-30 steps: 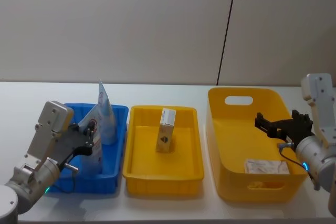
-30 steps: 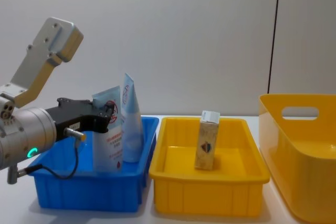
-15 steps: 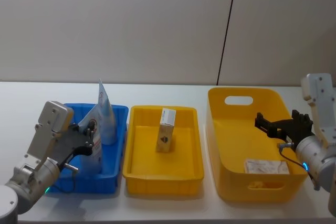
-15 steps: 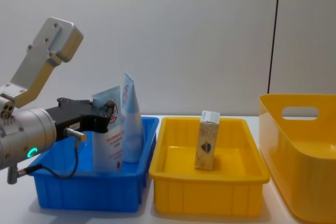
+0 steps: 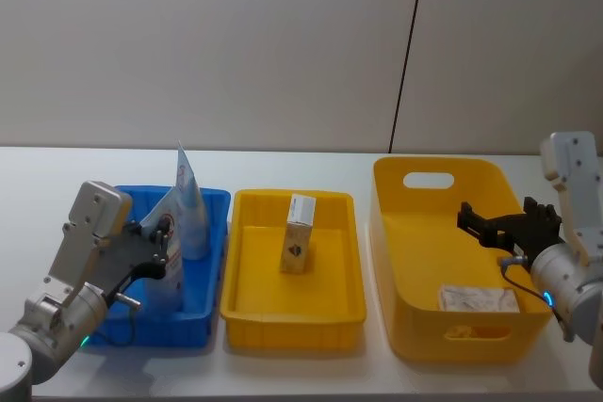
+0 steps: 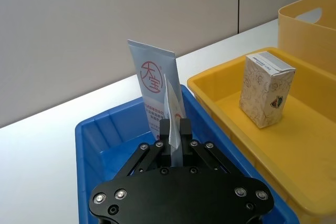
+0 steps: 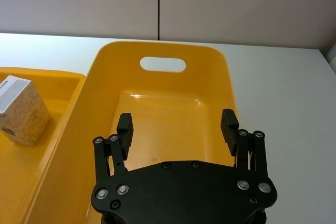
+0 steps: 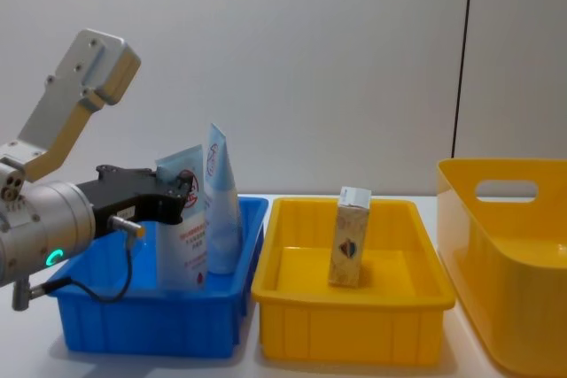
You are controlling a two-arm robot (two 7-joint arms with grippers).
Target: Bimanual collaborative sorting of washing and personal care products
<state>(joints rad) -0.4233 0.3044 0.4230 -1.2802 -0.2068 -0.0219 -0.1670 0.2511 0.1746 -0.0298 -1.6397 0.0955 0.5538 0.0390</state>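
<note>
- On my left side, the left gripper point(image 8: 184, 192) reaches into the blue bin point(image 8: 151, 325), with its jaws pinched tight on the upper part of a pale-blue-and-white pouch point(image 8: 182, 245).
- That pouch stands nearly upright inside the bin, and the left wrist view shows it edge-on between the jaws.
- Just behind it a second tube point(image 6: 153, 85) with a red round logo stands upright in the same bin. I can't tell whether the two are touching.
- The beige speckled carton point(image 5: 299, 234) stands upright in the shallow yellow tray point(image 5: 292, 313) in the middle, toward the tray's far end, apart from both grippers.
- On my right, the right gripper point(image 7: 177, 121) hovers over the large yellow bin point(image 5: 415, 327), jaws spread wide with nothing between them.
- A flat tan block point(image 5: 478, 299) lies on that bin's floor in the near right corner, below the right gripper.
- All three containers sit side by side on the white counter point(image 5: 301, 378).
</note>
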